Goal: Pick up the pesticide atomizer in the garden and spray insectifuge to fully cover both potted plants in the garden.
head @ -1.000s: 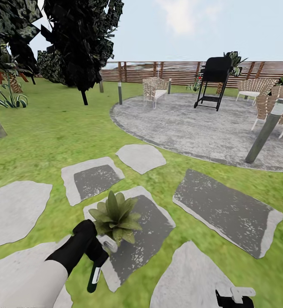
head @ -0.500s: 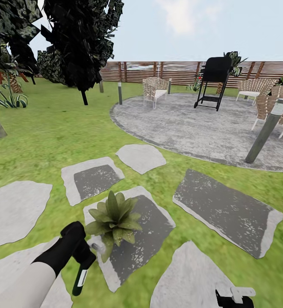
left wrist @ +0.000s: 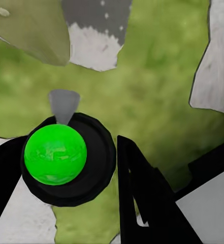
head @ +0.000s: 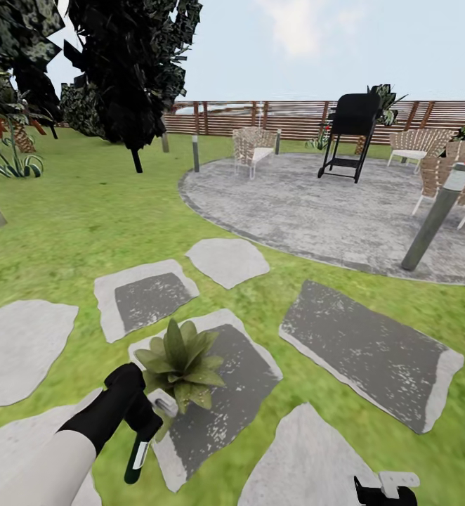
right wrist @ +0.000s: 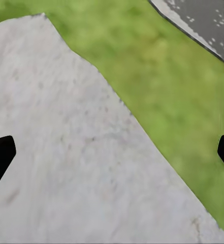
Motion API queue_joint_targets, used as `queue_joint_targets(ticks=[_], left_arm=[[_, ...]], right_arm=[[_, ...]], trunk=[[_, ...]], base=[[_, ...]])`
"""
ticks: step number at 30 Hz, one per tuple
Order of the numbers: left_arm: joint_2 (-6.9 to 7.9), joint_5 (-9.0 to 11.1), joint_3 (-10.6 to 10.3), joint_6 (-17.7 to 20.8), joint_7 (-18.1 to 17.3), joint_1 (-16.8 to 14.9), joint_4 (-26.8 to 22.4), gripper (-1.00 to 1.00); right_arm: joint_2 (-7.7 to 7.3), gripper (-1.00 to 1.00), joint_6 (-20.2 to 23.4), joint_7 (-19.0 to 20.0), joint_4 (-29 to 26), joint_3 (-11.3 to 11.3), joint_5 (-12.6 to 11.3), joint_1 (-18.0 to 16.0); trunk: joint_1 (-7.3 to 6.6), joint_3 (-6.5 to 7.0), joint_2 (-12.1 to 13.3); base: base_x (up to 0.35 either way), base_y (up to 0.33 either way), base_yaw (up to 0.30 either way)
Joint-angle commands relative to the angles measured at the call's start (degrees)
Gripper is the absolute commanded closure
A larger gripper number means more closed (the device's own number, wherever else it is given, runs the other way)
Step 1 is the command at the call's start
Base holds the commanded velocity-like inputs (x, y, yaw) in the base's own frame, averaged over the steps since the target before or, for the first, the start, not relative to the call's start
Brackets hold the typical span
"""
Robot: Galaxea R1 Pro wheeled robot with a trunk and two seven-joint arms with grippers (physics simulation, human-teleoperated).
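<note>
Head view. Left gripper is closed around the pesticide atomizer, which hangs down from the black fingers with its dark end toward the grass, green-black body slightly tilted. One potted plant sits just ahead of the pincer, its near leaves overlapping the fingers in this view — touching or merely in front, cannot tell. The plant stands on a grey stepping stone. Judged step: pickup is done, spraying of this rosette is in hand. The next move calls for turning the nozzle at the leaves and sweeping across them. A second rosette is not picked out here. Beyond the pincer lie more stones, lawn and the round patio with a black grill, wicker chairs and a slat fence; a grey bollard light stands well off toward the right arm's side. Open room all round.

Left wrist view. Fingers flank a black round body with a bright green dome, the atomizer seen end-on and gripped. A leaf tip lies near; grass and stone edges sit below.

Right wrist view. Right gripper is spread wide and empty, fingertips at both margins, over a pale stone slab whose edge meets the grass.
</note>
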Motion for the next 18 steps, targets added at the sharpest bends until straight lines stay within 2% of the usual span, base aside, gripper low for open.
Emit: queue_joint_targets(ticks=[1,14,18], left_arm=[[0.04,-0.54,-0.19,0.31,-0.55,-0.03,-0.10,1.00],[-0.37,-0.52,-0.01,1.00,-0.69,-1.29,-0.19,1.00],[0.21,-0.54,0.12,0.89,-0.57,-0.93,0.36,1.00]], right_arm=[[0.01,-1.00,-0.21,-0.02,0.07,-0.48,0.61,-0.04],[0.01,-1.00,-0.21,-0.02,0.07,-0.48,0.62,-0.04],[0.01,-1.00,-0.21,-0.02,0.07,-0.48,0.62,-0.04]], trunk=[[-0.01,-0.05,-0.02],[-0.01,-0.05,-0.02],[-0.01,-0.05,-0.02]], base=[[-0.004,-0.129,0.000],[0.000,-0.013,0.000],[0.000,0.000,0.000]])
